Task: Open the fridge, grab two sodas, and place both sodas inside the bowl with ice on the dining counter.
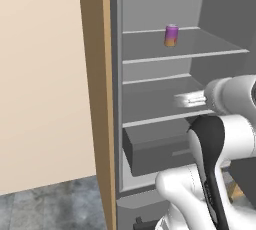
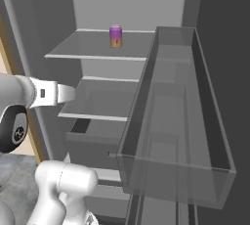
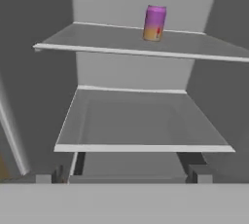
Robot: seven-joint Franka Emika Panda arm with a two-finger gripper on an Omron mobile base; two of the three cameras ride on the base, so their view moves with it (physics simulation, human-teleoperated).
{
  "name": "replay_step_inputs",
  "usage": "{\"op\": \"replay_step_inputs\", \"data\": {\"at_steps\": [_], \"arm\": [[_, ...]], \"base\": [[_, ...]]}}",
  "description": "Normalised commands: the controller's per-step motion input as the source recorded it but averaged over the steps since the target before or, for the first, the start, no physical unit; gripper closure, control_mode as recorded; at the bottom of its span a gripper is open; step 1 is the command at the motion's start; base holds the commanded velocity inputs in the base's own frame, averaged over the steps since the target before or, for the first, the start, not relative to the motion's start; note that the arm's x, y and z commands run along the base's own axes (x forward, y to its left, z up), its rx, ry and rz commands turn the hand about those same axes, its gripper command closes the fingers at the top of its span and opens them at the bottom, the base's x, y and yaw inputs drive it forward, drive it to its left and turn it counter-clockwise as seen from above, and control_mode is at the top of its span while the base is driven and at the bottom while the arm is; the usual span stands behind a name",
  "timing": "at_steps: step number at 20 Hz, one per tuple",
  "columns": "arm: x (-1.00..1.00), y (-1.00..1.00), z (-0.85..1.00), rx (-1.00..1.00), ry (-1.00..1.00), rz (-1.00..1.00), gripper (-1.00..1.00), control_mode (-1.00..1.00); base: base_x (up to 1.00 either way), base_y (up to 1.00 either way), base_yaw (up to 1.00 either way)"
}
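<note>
Hand view, soda can (image 3: 154, 23): a short smooth cylinder, purple-pink at the top and orange at the base, stood upright toward the back of the upper shelf (image 3: 97, 40).
Left base view, soda can (image 1: 171, 35): the same can sat on the higher shelf, right of centre.
Fridge (image 1: 116, 99): it stood open, with flat matte grey walls, thin pale-edged shelves and a tan wood side panel (image 1: 95, 84).
Lower shelf (image 3: 141, 121): a bare grey slab below the can's shelf.
Drawer (image 1: 160, 149): a dark grey box under the shelves, pulled slightly forward.
Right base view, door bin (image 2: 176, 121): a long translucent grey trough on the opened door, seen at the right.
Room: cream wall (image 1: 40, 74) and mottled grey floor (image 1: 50, 204) left of the fridge.
End effector (image 3: 127, 177): fingertips stood wide apart with nothing between them, low in front of the shelves.
</note>
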Motion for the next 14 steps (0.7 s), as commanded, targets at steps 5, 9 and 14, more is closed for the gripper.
{"op": "replay_step_inputs", "data": {"at_steps": [5,9,14], "arm": [[0.44,-0.34,0.57,0.02,-0.25,-0.01,-1.00,-1.00],[0.26,-0.01,0.62,0.03,-0.20,0.00,-1.00,-1.00],[0.28,-0.16,0.59,0.01,-0.11,0.00,-1.00,-1.00]], "base": [[0.00,0.00,0.00],[0.00,0.00,0.00],[0.00,0.00,0.00]]}}
